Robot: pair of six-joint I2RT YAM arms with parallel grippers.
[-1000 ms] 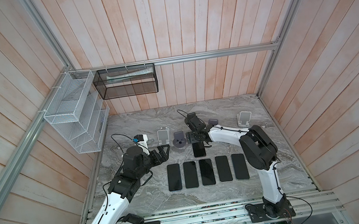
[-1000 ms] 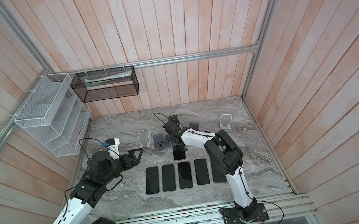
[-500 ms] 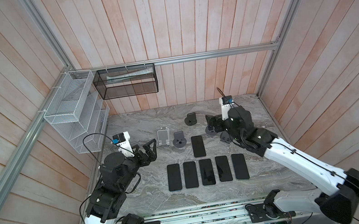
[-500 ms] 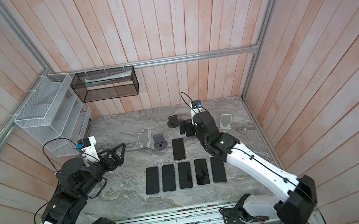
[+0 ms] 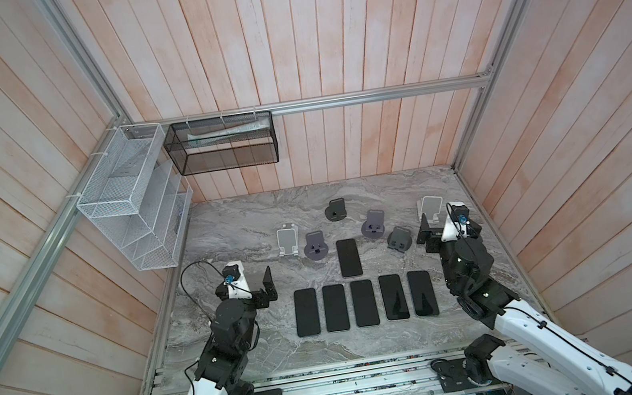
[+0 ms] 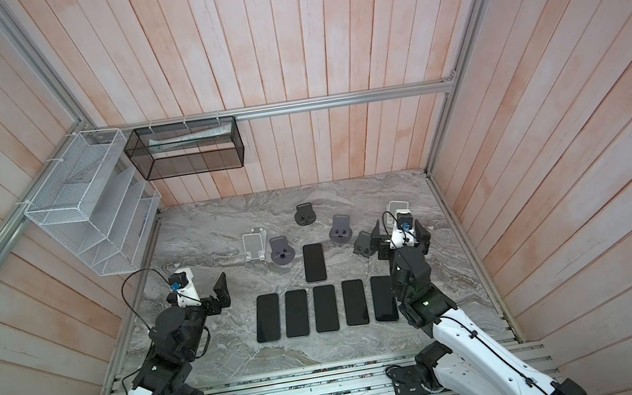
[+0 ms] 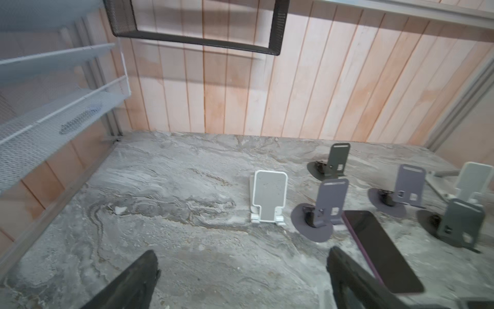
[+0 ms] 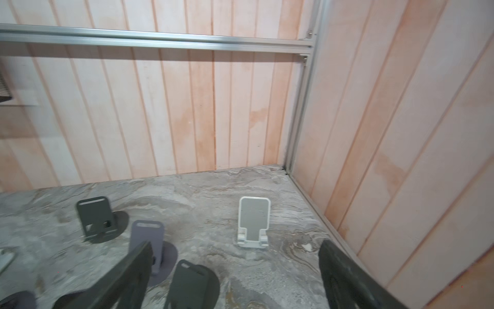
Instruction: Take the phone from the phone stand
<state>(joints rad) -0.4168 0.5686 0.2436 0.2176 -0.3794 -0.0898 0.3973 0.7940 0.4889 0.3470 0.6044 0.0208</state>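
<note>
No phone stands on any stand. Several empty phone stands are spread across the back of the marble table (image 5: 227, 236). One dark phone (image 5: 348, 257) lies flat beside the purple phone stand (image 5: 315, 245); the left wrist view shows this phone (image 7: 379, 248) next to that stand (image 7: 327, 203). My left gripper (image 5: 253, 285) (image 7: 242, 255) hovers open over bare table at the left, holding nothing. At the right, my right gripper (image 5: 448, 230) (image 8: 235, 246) is open and empty, in front of a white stand (image 8: 253, 222) and beside a dark grey stand (image 8: 191, 283).
Several more dark phones lie flat in a row (image 5: 364, 303) near the table's front. A white wire rack (image 5: 131, 207) hangs on the left wall and a black mesh basket (image 5: 223, 144) on the back wall. Wooden walls close in three sides.
My right gripper has swung from the stands at the centre to the right side, away from the flat phone. My left arm has drawn back to the left. Both stay open.
</note>
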